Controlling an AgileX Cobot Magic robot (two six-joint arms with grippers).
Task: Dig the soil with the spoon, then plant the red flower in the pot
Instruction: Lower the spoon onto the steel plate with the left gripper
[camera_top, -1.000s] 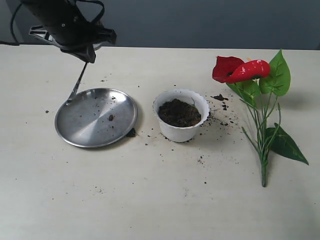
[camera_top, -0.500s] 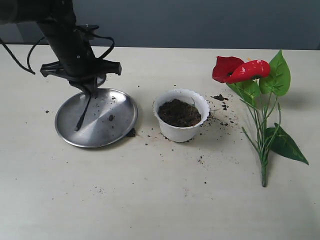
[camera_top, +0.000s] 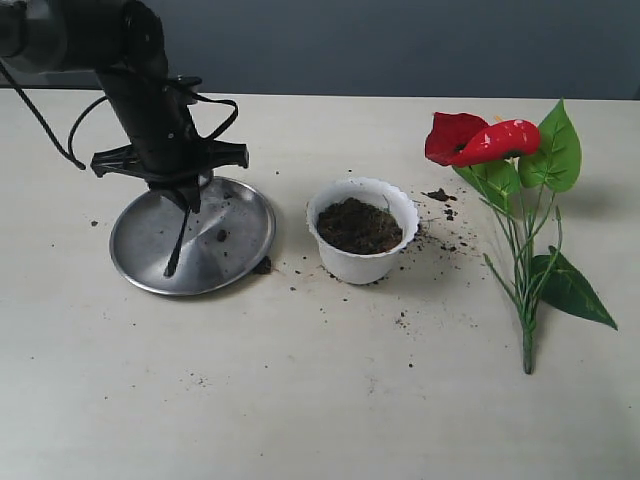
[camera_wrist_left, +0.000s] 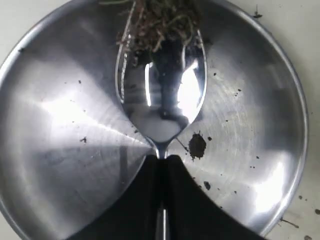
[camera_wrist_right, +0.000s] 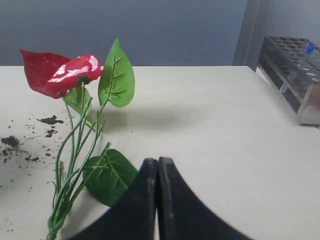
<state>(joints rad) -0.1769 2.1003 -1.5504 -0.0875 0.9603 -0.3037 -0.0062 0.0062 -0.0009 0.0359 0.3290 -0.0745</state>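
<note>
My left gripper (camera_top: 186, 198) hangs over the steel plate (camera_top: 235, 235), shut on the thin handle of the spoon (camera_top: 177, 245). The spoon slants down with its handle end low at the plate's near part. In the left wrist view the jaws (camera_wrist_left: 161, 159) pinch the spoon's neck, and its shiny bowl (camera_wrist_left: 162, 95) has soil and fibres smeared at the tip. The white pot (camera_top: 362, 262) stands at centre, filled with dark soil (camera_top: 360, 225). The red flower (camera_top: 478, 140) lies flat on the table at the right. My right gripper (camera_wrist_right: 158, 161) is shut and empty, next to the flower's (camera_wrist_right: 57, 72) leaves.
Loose soil crumbs (camera_top: 440, 196) lie scattered around the pot, and a small clod (camera_top: 263, 265) sits by the plate's edge. A few specks dot the plate (camera_wrist_left: 60, 125). A test-tube rack (camera_wrist_right: 295, 70) stands at the table's far right side.
My left arm came down over the plate, carrying the spoon; the spoon's handle end shifted from the plate's far left rim to its near part.
</note>
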